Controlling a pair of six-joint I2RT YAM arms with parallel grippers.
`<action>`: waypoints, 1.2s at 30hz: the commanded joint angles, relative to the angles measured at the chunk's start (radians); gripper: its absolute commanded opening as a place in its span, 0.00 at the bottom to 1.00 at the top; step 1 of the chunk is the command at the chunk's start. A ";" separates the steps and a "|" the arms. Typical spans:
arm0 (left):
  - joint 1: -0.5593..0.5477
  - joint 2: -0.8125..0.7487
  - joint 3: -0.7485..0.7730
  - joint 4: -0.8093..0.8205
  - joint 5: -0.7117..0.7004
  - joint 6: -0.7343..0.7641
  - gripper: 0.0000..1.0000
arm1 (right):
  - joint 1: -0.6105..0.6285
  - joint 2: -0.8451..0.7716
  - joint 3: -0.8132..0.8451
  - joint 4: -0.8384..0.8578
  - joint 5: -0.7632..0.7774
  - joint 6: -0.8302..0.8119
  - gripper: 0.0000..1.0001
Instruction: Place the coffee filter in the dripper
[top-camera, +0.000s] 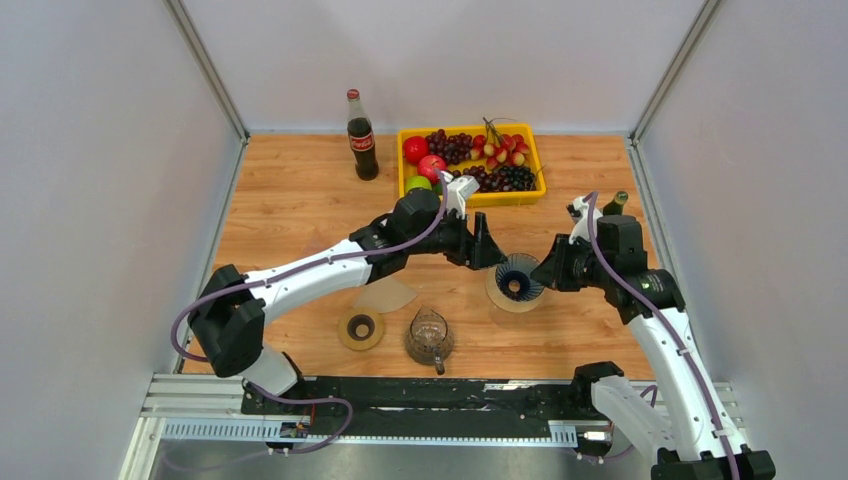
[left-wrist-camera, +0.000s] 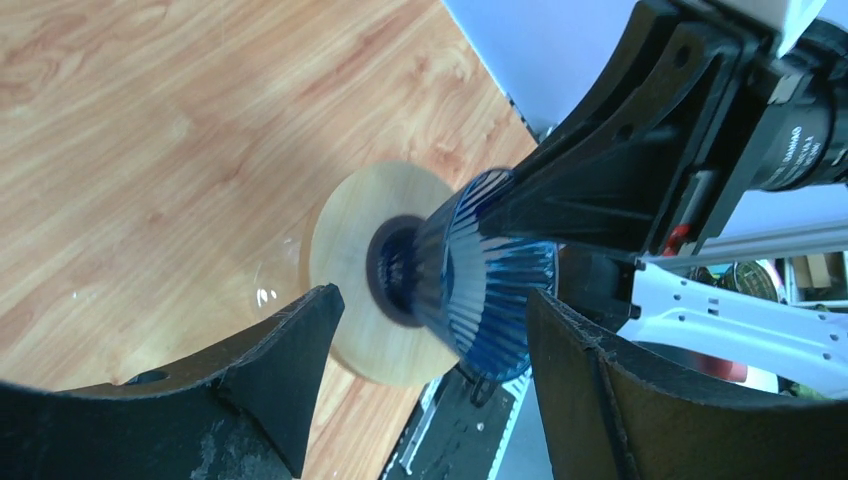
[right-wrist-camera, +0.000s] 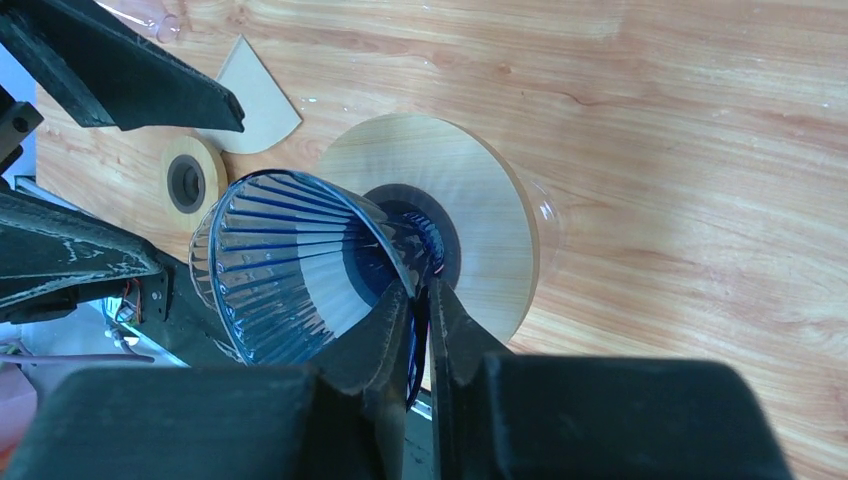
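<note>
The dripper (top-camera: 518, 279), a blue ribbed glass cone on a round wooden base, sits right of the table's middle with its mouth up. My right gripper (top-camera: 547, 271) is shut on the cone's wall; in the right wrist view its fingers pinch the wall (right-wrist-camera: 421, 292) of the dripper (right-wrist-camera: 290, 265). My left gripper (top-camera: 489, 246) hovers just left of the cone, open. Its view shows the dripper (left-wrist-camera: 480, 285) beyond the spread fingers of the left gripper (left-wrist-camera: 435, 300), untouched. The coffee filter (top-camera: 386, 295), a beige paper fan, lies flat on the table in front of the left arm, also visible as the filter (right-wrist-camera: 255, 100).
A wooden ring (top-camera: 361, 329) and a glass carafe (top-camera: 429, 337) stand near the front edge. At the back are a cola bottle (top-camera: 361, 135) and a yellow tray (top-camera: 533, 150) of fruit. A green bottle (top-camera: 615, 203) stands behind the right arm.
</note>
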 joint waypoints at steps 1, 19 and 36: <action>-0.039 0.033 0.104 -0.079 -0.069 0.056 0.75 | -0.004 -0.019 0.001 0.066 -0.054 -0.019 0.12; -0.111 0.145 0.223 -0.292 -0.170 0.148 0.38 | -0.002 0.004 -0.007 0.048 -0.003 0.034 0.08; -0.144 0.221 0.206 -0.404 -0.278 0.102 0.04 | -0.002 0.047 -0.069 -0.064 0.075 0.066 0.00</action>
